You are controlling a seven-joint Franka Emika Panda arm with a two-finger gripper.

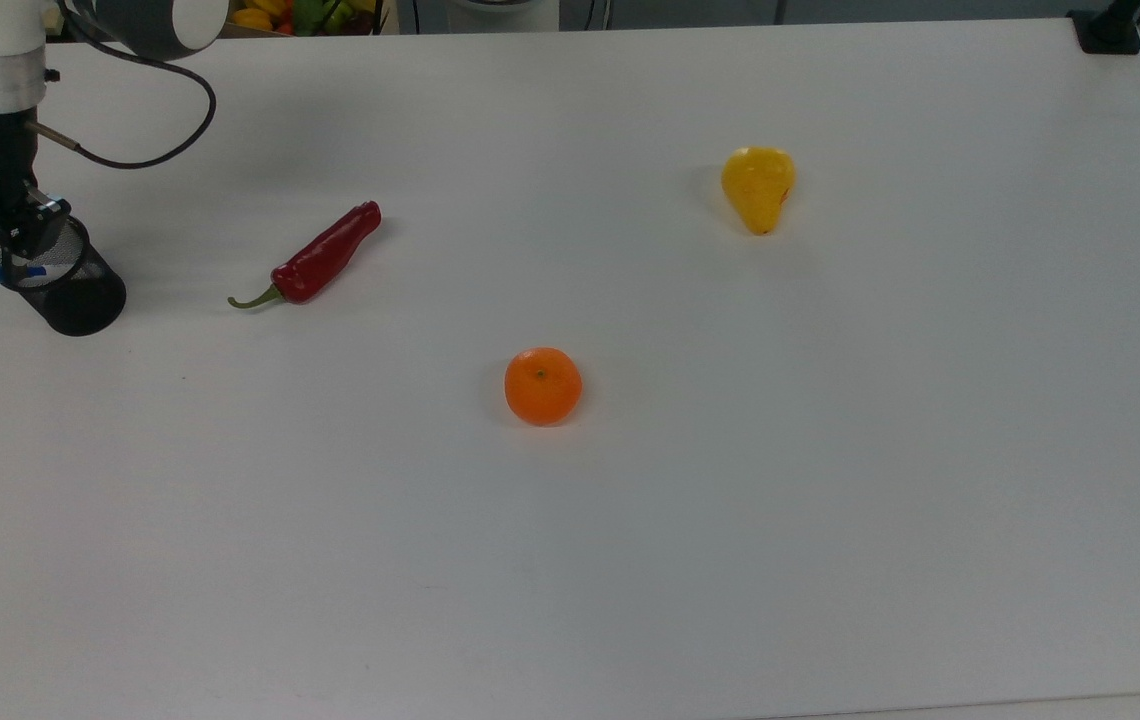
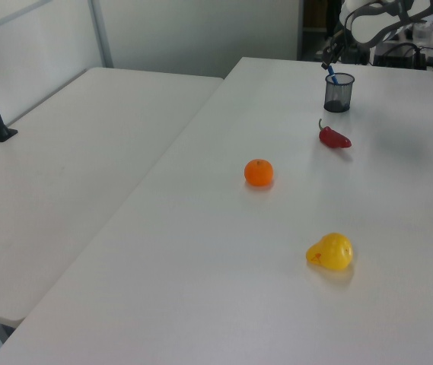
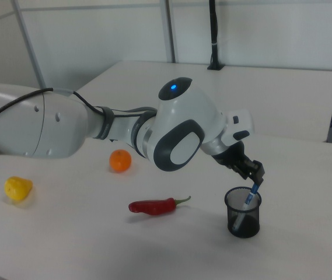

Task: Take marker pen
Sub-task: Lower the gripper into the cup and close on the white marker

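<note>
2 white tables (image 2: 87,152) against pale panelled walls (image 3: 95,41)

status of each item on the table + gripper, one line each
marker pen: standing tilted in the cup, blue cap sticking out above the rim
mesh pen cup: upright on the table
gripper: open, fingers either side of the marker's cap, not closed on it
red pepper: lying on its side
orange: resting on the table
yellow pear: lying on its side
</note>
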